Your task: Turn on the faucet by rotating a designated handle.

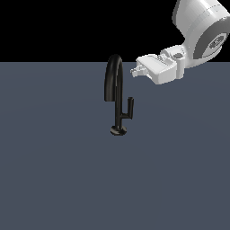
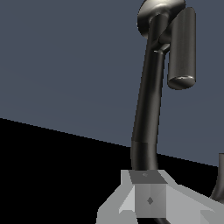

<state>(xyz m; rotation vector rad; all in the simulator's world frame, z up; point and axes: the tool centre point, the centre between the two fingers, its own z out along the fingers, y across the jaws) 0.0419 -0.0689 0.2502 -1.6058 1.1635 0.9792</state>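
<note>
The glossy black faucet (image 1: 118,108) stands in the middle of the grey floor on a small disc base (image 1: 118,130), its arched spout curving to the exterior view's left. The short L-shaped handle (image 1: 129,108) branches off the stem to the exterior view's right, tip upright. My white gripper (image 1: 134,71) hangs beside the top of the arch, above the handle and apart from both. Its fingers look shut and hold nothing. In the wrist view the handle (image 2: 181,48), stem (image 2: 146,105) and base (image 2: 161,15) lie beyond the gripper (image 2: 146,194).
The grey floor (image 1: 54,170) stretches flat all around the faucet, with black background behind it. The white arm (image 1: 202,27) comes in from the exterior view's upper right.
</note>
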